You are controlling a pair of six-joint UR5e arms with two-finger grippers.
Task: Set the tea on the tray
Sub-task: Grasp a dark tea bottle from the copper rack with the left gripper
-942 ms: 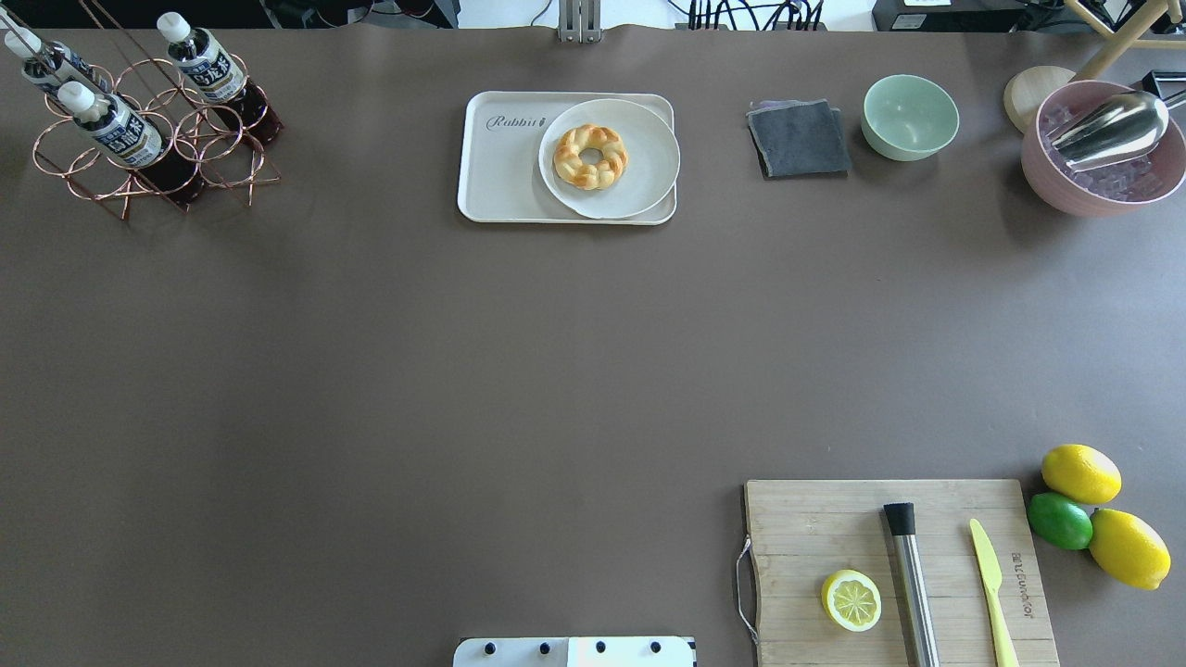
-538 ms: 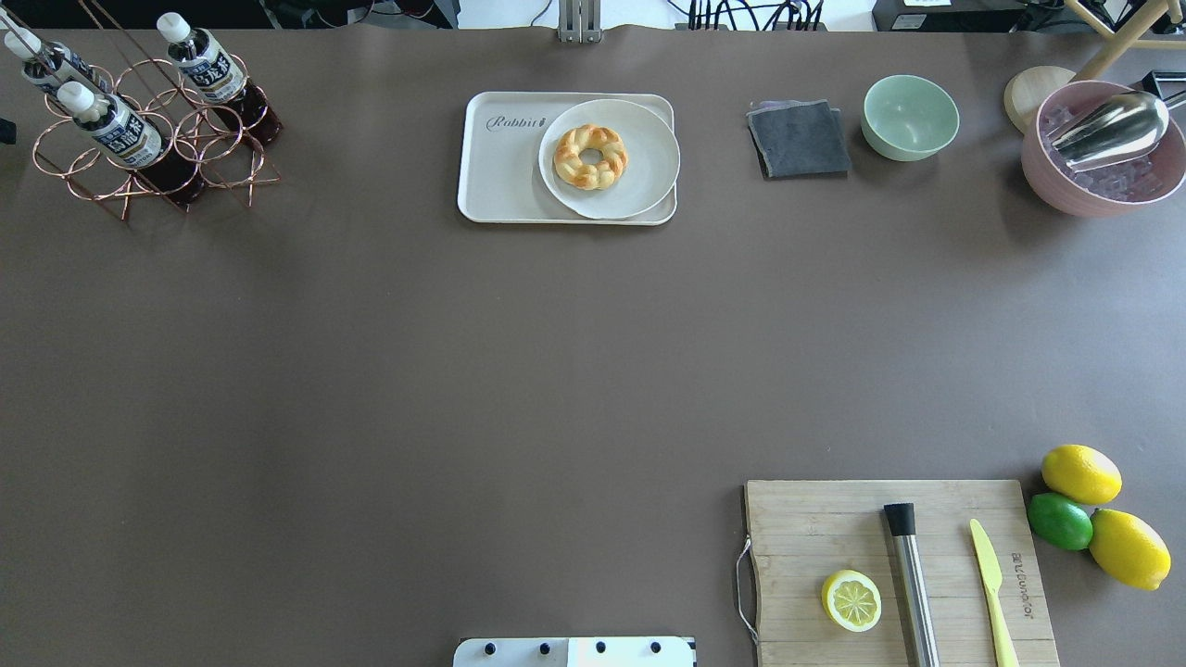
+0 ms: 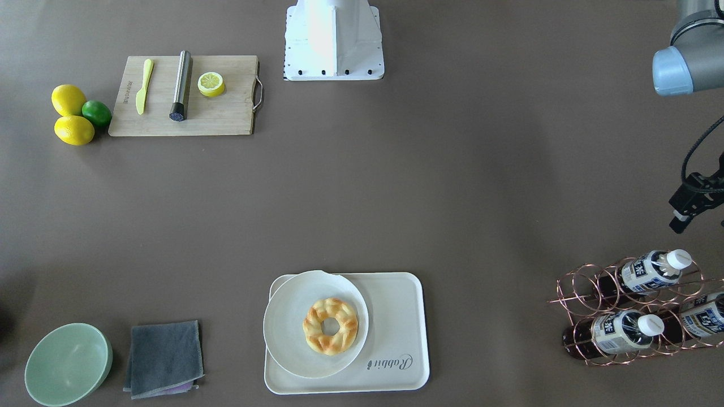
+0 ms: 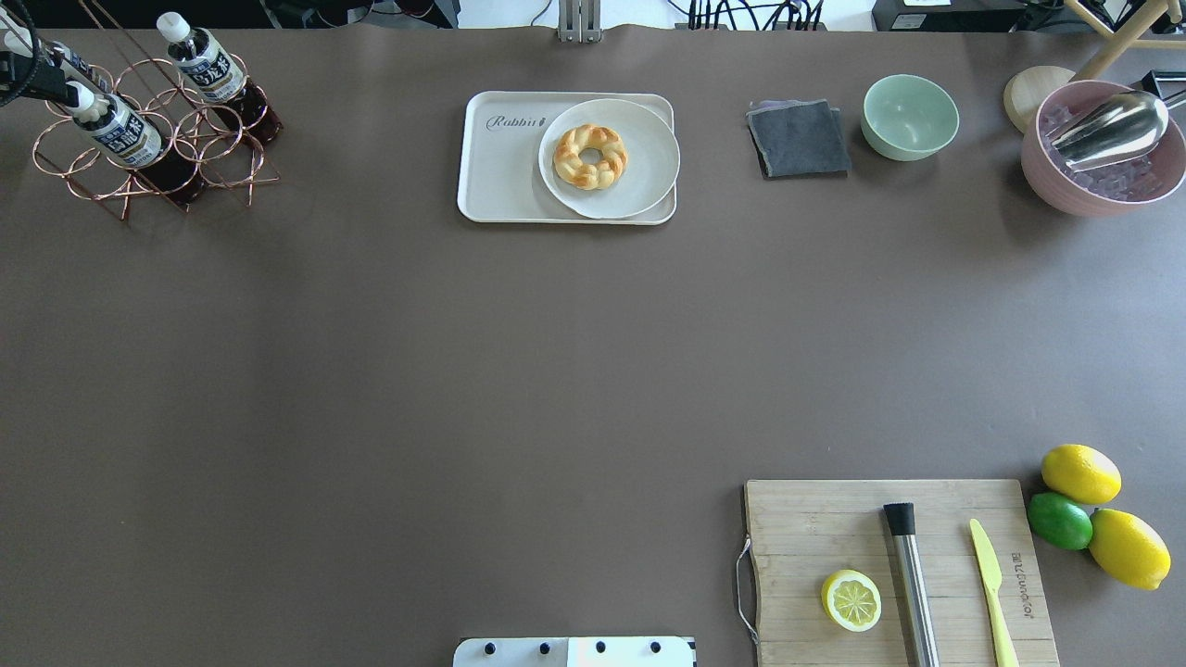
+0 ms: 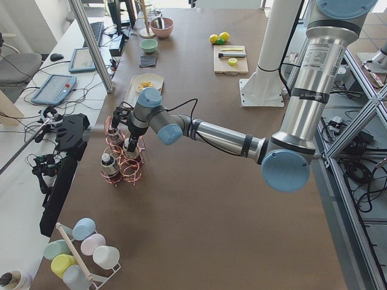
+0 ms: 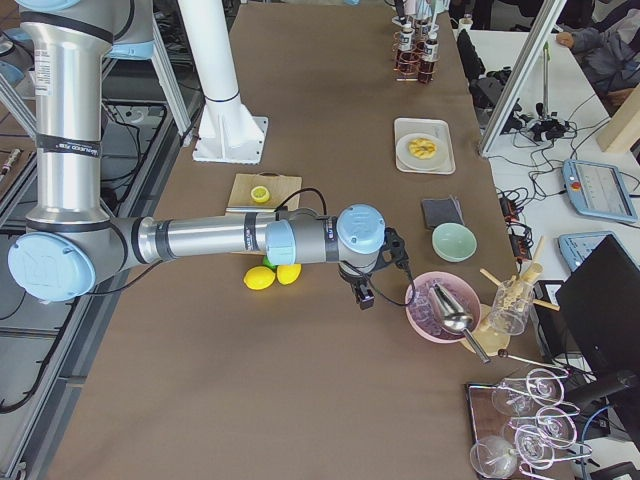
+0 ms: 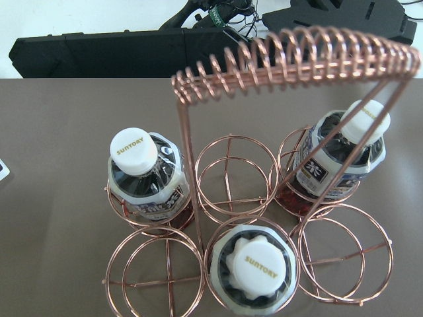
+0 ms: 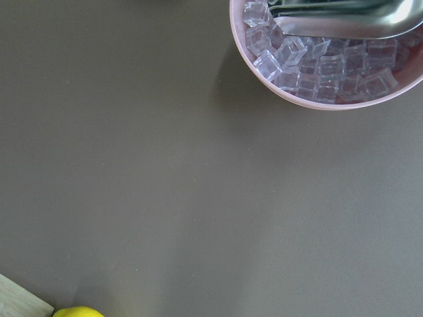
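Note:
Three tea bottles stand in a copper wire rack [image 4: 213, 157] at the table's far left; the tea [image 4: 119, 128] [image 3: 621, 330] [image 7: 254, 267] has a white cap and a navy-white label. The cream tray [image 4: 505, 181] [image 3: 396, 316] with "Rabbit" lettering lies far centre, apart from the rack. My left gripper [image 4: 42, 88] [image 3: 679, 223] [image 5: 130, 145] hovers over the rack's left side; it is wide open, though I cannot tell whether it is starting to close. My right gripper [image 6: 362, 297] shows only in the exterior right view, near the pink ice bowl; it is open.
A white plate [image 4: 649, 176] with a braided doughnut [image 4: 590, 157] covers the tray's right part. A grey cloth [image 4: 799, 139], green bowl [image 4: 910, 116] and pink ice bowl [image 4: 1047, 176] with scoop stand far right. A cutting board [image 4: 806, 528] with lemon half, muddler and knife lies near right.
My left gripper has come into the overhead view at the top left and now hangs over the left bottles of the rack. Nothing else has moved.

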